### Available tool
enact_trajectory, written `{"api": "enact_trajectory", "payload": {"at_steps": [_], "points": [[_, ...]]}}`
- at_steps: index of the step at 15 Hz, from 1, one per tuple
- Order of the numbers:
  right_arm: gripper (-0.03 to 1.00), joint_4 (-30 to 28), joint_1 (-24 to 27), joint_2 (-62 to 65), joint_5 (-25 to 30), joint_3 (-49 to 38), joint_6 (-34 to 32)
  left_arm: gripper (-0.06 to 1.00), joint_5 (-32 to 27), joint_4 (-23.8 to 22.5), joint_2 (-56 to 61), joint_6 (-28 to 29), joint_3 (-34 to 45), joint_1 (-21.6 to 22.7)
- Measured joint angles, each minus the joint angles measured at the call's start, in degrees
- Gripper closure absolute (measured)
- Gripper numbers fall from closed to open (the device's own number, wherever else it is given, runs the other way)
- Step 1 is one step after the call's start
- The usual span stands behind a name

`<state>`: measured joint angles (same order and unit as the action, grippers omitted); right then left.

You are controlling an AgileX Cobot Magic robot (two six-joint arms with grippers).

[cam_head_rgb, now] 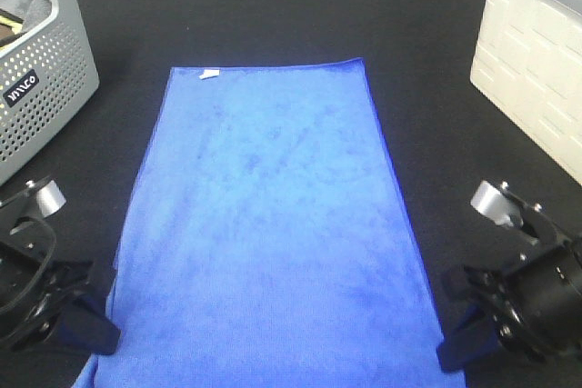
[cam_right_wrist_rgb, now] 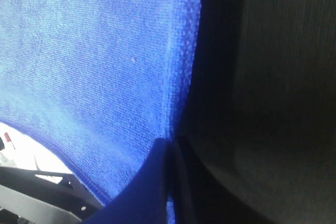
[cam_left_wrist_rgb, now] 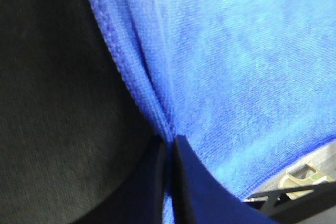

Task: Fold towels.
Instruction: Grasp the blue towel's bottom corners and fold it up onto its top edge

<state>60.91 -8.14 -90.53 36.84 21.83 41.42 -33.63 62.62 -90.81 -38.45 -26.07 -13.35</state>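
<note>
**Blue towel pinched at both near corners, ready for the first fold**

The blue towel [cam_head_rgb: 273, 224] is spread flat on the black table [cam_head_rgb: 273, 6], with its white label [cam_head_rgb: 209, 74] at the far edge. The left gripper [cam_head_rgb: 95, 329] is closed on the near left hem and the right gripper [cam_head_rgb: 455, 344] on the near right hem, as both wrist views confirm. For a clean fold, both corners should be lifted together, held level and taut, carried to the far edge, and laid hem on hem.
</note>
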Motion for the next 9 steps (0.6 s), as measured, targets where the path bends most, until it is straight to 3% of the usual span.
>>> {"api": "enact_trajectory", "payload": {"at_steps": [5,9], "points": [[0.97,-0.29,0.00,0.80,0.06,2.52,0.06,0.93,1.09,-0.06,0.57,0.29,0.11,0.00],[0.97,-3.72,0.00,-4.30,1.72,17.42,-3.09,0.93,2.18,-2.46,-2.35,3.95,-11.69,1.26]]}}
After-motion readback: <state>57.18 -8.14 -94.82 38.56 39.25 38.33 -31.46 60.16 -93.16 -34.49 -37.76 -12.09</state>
